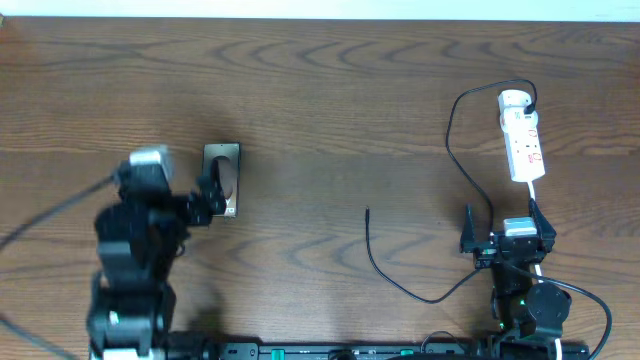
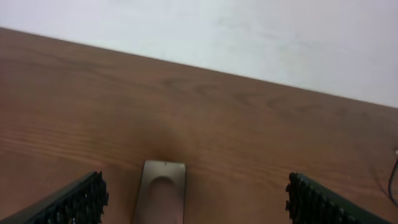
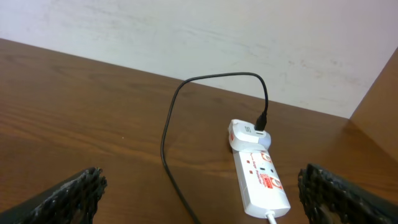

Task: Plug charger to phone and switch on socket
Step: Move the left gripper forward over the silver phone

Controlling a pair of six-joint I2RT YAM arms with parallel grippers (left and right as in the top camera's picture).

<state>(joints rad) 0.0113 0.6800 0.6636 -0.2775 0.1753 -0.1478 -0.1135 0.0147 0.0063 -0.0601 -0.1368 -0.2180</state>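
Though the phone (image 2: 163, 198) lies well below the left tool (image 2: 196, 194), it and the right tool (image 3: 202, 186) gape empty.

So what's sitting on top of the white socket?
A white plug block sits on the far end of the socket, with the black charger cable going into it. The holes under the block are covered.

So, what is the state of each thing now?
phone: flat on the table, unplugged.
charger: one end in the socket, other end loose on the table.
socket: charger plugged in; switch position unclear.
left claw: open, empty, well above the phone.
right claw: open, empty.
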